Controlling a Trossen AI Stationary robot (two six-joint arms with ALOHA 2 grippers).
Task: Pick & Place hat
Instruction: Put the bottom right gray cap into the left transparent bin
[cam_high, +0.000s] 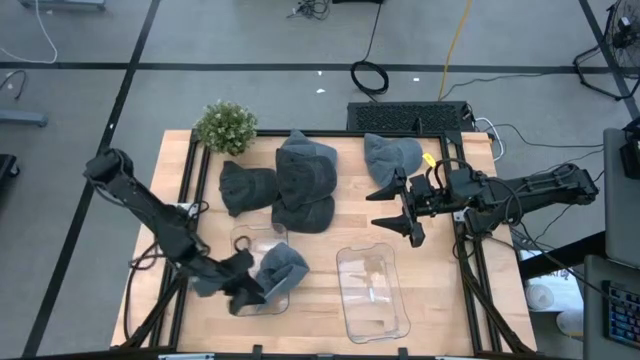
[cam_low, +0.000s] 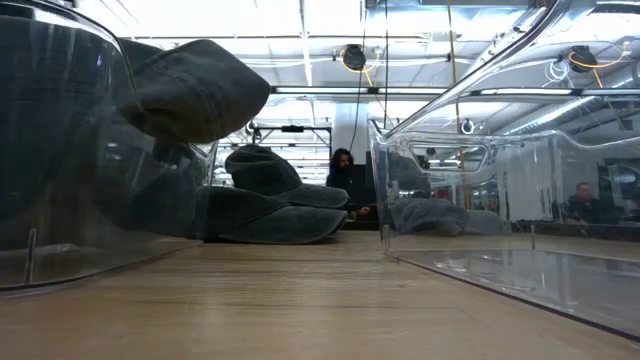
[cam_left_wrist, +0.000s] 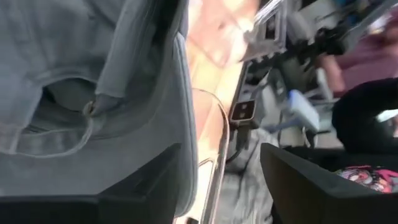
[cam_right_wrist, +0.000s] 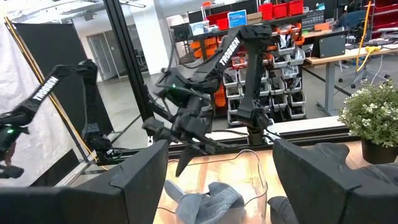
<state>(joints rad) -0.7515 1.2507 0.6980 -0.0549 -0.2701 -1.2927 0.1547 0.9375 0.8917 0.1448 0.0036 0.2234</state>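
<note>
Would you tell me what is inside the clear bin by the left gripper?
A grey hat lies in the clear bin, spilling over its rim beside the left gripper. Whatever is under the hat is covered.

The wooden tabletop (cam_high: 320, 290) is carrying a little potted plant (cam_high: 226, 127) in the back corner, gray hats (cam_high: 303, 183) piling up mid-table, plus two clear plastic bins (cam_high: 373, 290) sitting up front.

You see a small green potted plant (cam_high: 226, 127) at the far left corner of the light wooden table (cam_high: 320, 270). A black coiled cable (cam_high: 369, 75) lies on the grey floor beyond it.
</note>
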